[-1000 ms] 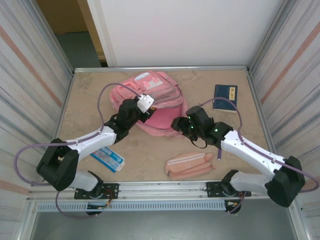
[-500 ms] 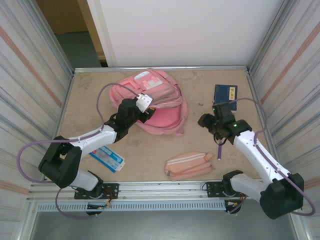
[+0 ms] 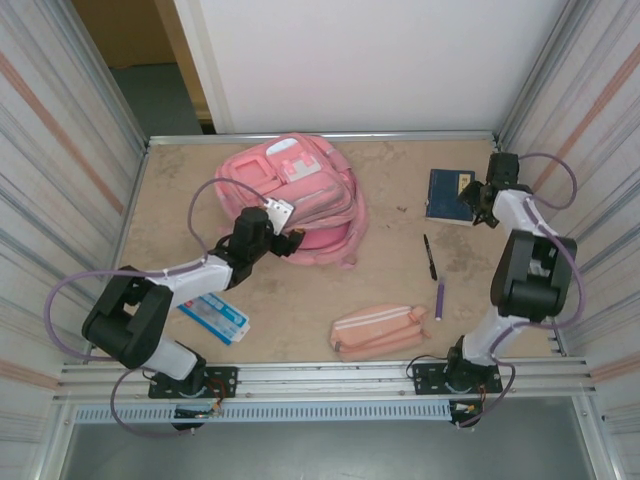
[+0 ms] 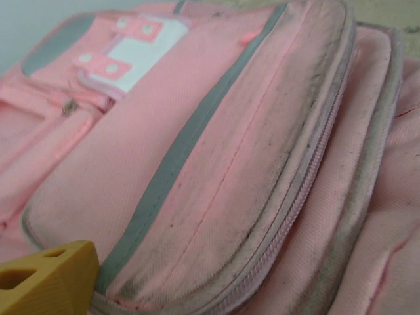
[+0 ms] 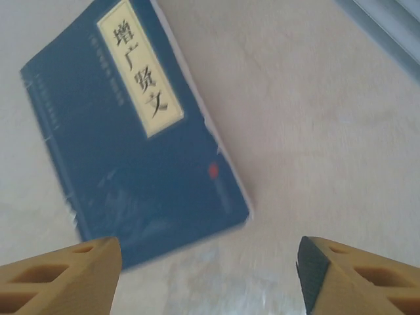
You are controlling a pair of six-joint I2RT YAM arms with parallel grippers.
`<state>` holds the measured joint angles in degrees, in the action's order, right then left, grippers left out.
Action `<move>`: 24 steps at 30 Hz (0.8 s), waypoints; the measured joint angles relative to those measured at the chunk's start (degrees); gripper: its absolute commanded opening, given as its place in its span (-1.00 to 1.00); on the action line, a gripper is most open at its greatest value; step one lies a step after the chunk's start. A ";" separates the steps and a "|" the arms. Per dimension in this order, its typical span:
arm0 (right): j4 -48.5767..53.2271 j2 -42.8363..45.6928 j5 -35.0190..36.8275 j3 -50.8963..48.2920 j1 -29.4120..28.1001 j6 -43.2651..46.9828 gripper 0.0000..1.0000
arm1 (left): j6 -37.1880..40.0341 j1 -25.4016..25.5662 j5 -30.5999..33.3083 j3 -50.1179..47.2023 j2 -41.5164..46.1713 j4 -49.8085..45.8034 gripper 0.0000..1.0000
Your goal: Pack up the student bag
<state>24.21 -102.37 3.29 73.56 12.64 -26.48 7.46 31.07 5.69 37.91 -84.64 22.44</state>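
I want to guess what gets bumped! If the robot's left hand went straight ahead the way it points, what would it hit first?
The pink student bag. The left hand points right at its front pocket, with nothing in between. How far away it is, I can't tell.

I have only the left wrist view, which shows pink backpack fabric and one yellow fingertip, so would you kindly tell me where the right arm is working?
Observer: The right gripper hangs over a blue book at the far right of the table, jaws open with nothing between them.
Operator: Thank you. Is anything else lying loose?
Observer: A pink pencil pouch lies near the front edge, apart from the student bag.
Operator: And is there anything near my own arm?
Observer: A blue-and-white packet lies flat beside the left arm, on the near side of the bag.
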 measured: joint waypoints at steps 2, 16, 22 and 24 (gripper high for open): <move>0.98 -6.25 -0.52 5.81 0.46 1.95 0.27 | -3.96 0.00 0.92 -0.90 0.81 -2.01 0.97; 11.56 -24.15 -9.18 23.26 -0.33 11.78 -0.01 | -34.69 -6.12 -2.58 4.28 19.74 -37.97 0.97; 13.44 -24.00 -10.75 23.08 -5.81 17.00 -0.03 | -36.87 -5.99 -4.48 4.42 26.21 -44.11 0.97; 13.75 -23.56 -11.80 22.45 -8.26 18.18 -0.03 | -36.87 -5.38 -6.60 5.07 25.97 -44.94 0.97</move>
<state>37.95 -125.93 -8.51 96.01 4.38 -8.29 -29.41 25.69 -0.91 42.98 -58.67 -22.50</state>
